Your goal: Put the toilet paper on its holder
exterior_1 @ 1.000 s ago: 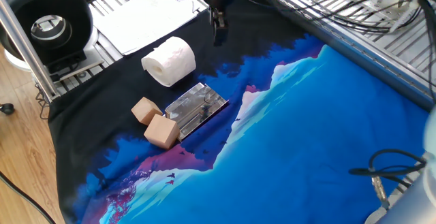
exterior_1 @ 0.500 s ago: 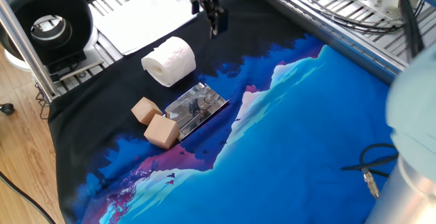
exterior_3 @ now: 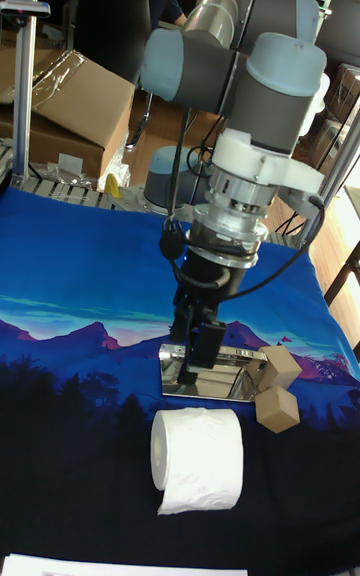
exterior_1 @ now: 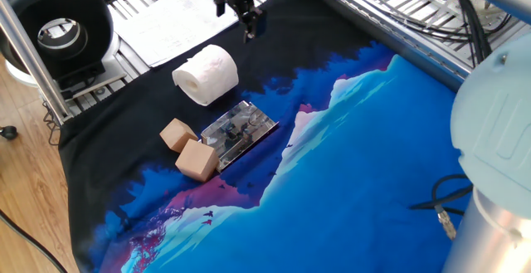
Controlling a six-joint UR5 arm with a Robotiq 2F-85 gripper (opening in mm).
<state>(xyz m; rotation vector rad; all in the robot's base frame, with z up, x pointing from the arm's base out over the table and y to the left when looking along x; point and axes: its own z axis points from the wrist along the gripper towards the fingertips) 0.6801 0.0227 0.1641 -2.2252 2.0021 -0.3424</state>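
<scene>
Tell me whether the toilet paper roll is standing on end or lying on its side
Lying on its side. The toilet paper rests on its curved surface on the cloth, its hollow core facing sideways, beside the holder, not on it.

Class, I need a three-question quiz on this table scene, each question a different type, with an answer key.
1. True or false: the toilet paper sits on the holder.
2. How many tan cubes lie beside the holder?
3. The hand is: A) gripping the roll, B) above the cloth, holding nothing, C) touching the cubes.

Key: 1 false; 2 two; 3 B.
</scene>
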